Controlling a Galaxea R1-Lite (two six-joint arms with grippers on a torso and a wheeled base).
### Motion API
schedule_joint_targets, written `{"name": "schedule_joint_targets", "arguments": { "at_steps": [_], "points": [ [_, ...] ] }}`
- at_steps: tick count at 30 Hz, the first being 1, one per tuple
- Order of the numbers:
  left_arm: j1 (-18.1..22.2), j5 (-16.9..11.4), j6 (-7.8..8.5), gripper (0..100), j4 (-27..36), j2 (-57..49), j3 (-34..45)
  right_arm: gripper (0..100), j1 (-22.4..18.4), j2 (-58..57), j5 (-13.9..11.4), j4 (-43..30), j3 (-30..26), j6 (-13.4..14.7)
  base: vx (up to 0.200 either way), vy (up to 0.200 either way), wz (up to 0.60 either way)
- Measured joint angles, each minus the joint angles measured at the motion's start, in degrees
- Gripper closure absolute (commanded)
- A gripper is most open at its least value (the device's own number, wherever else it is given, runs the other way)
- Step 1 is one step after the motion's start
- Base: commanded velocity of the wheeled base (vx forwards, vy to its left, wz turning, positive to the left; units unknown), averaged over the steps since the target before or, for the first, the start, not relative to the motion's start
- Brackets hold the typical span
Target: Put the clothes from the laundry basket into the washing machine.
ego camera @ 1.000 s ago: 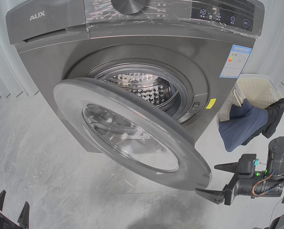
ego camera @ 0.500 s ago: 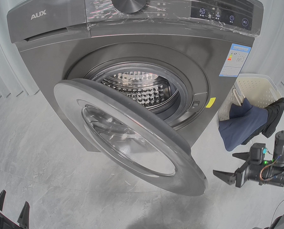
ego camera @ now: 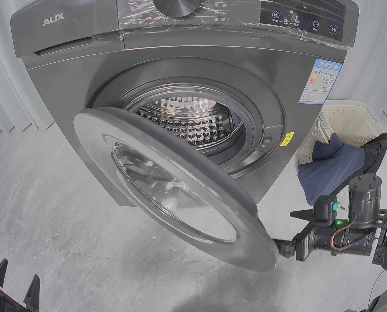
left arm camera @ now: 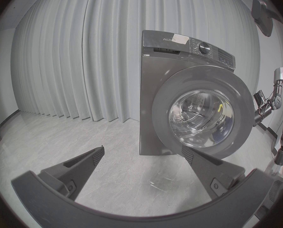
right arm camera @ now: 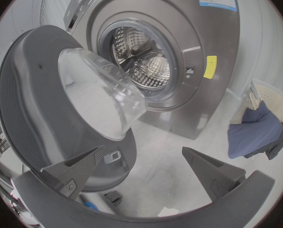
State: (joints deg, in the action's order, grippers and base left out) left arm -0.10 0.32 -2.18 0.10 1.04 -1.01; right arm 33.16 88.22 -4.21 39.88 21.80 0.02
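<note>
The grey washing machine (ego camera: 193, 66) stands with its round door (ego camera: 176, 187) swung partly open, showing the steel drum (ego camera: 189, 122). My right gripper (ego camera: 291, 230) is open at the door's free edge, its lower finger (ego camera: 284, 246) touching the rim. In the right wrist view the door (right arm camera: 36, 111) sits beside the open right gripper (right arm camera: 141, 151), with the drum (right arm camera: 141, 60) beyond. To the machine's right, the white laundry basket (ego camera: 354, 118) holds a blue garment (ego camera: 332, 170) and a black one (ego camera: 375, 152), both draped over its rim. My left gripper (ego camera: 15, 280) hangs open and low, far left.
Grey tiled floor (ego camera: 50, 204) lies open in front of and left of the machine. Pale curtains (left arm camera: 68, 64) line the wall behind. The open door juts out between the drum opening and the floor in front.
The right gripper pulled away to the right, then came back to the door's edge. The door has swung a little further open. The left arm stayed still.
</note>
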Motion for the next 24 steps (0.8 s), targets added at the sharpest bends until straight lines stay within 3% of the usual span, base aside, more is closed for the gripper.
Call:
{"name": "schedule_joint_targets", "arguments": {
  "at_steps": [8, 19, 24],
  "points": [
    [0.00, 0.00, 0.07, 0, 0.00, 0.00, 0.00, 0, 2.10, -2.23, 0.29, -0.13, -1.18, 0.79, 0.000, 0.000, 0.00],
    [0.00, 0.01, 0.09, 0, 0.00, 0.00, 0.00, 0, -1.96, 5.35, 6.28, -0.09, 10.61, 4.68, 0.000, 0.000, 0.00],
    [0.00, 0.01, 0.07, 0, 0.00, 0.00, 0.00, 0, -2.18, 11.12, 7.68, -0.06, 15.80, 6.44, 0.000, 0.000, 0.00]
  ]
}}
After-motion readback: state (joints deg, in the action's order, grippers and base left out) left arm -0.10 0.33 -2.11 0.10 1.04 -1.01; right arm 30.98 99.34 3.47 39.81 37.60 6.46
